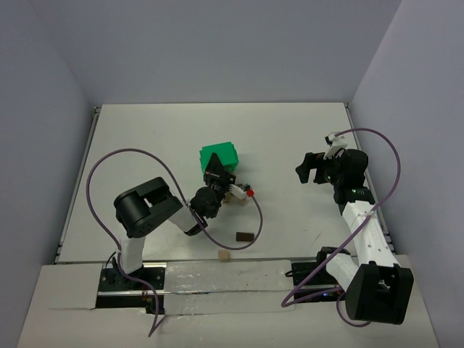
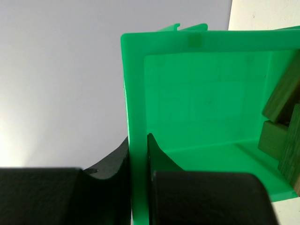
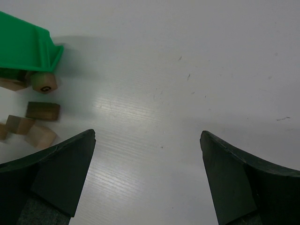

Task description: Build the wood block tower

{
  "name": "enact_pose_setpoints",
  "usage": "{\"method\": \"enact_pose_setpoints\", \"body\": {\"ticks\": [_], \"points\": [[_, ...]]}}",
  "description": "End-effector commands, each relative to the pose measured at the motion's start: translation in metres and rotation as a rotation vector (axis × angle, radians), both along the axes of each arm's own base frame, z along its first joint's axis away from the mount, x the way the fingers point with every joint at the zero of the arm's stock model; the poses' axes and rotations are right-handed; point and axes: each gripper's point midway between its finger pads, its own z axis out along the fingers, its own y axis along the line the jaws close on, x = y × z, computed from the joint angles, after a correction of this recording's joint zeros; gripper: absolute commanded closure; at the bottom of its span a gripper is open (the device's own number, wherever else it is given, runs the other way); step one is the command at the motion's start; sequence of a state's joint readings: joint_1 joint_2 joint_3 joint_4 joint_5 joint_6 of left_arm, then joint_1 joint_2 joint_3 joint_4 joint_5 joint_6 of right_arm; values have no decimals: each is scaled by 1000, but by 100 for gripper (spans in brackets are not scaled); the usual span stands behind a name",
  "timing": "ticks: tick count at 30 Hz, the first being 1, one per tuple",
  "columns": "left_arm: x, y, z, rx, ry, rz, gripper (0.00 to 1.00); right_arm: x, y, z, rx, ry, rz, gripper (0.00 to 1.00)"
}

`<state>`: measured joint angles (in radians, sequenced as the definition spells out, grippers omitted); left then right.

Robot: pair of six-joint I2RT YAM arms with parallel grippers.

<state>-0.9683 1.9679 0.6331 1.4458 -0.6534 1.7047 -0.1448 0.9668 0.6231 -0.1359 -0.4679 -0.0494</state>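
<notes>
My left gripper (image 2: 139, 157) is shut on a side wall of the green bin (image 2: 197, 93), one finger inside and one outside. In the top view the left gripper (image 1: 217, 176) holds that bin (image 1: 219, 154) tipped near the table's middle. Wood blocks (image 2: 281, 108) lie against the bin's inner wall. More wood blocks (image 3: 42, 111) lie spilled on the table beside the bin's mouth (image 3: 28, 49), and they also show from above (image 1: 235, 194). My right gripper (image 1: 312, 168) hangs open to the right, nothing between its fingers (image 3: 65, 164). No tower is in view.
A single tan block (image 1: 225, 255) lies near the front edge, with a dark brown flat piece (image 1: 243, 235) just behind it. A wood block with a dark mark rests by the bin's lip. The small red piece (image 1: 249, 193) is the cable's connector on my left gripper.
</notes>
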Motion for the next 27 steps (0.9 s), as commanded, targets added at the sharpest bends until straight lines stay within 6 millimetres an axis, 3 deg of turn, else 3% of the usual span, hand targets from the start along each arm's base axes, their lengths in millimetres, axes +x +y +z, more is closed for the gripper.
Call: {"method": "enact_pose_setpoints", "body": {"ticks": [1, 9, 15, 21, 27], "points": [[-4, 11, 39, -201, -133, 22, 100, 10, -4, 28, -16, -85, -7, 0], [18, 14, 72, -240, -150, 52, 100, 9, -4, 27, -15, -82, -7, 0], [46, 31, 108, -310, -120, 104, 100, 10, -4, 28, -14, -84, -5, 0], [57, 44, 134, -385, -100, 114, 100, 9, -3, 29, -12, -85, -2, 0], [72, 56, 148, -479, 10, 149, 100, 9, -2, 29, -10, -87, 0, 0]]}}
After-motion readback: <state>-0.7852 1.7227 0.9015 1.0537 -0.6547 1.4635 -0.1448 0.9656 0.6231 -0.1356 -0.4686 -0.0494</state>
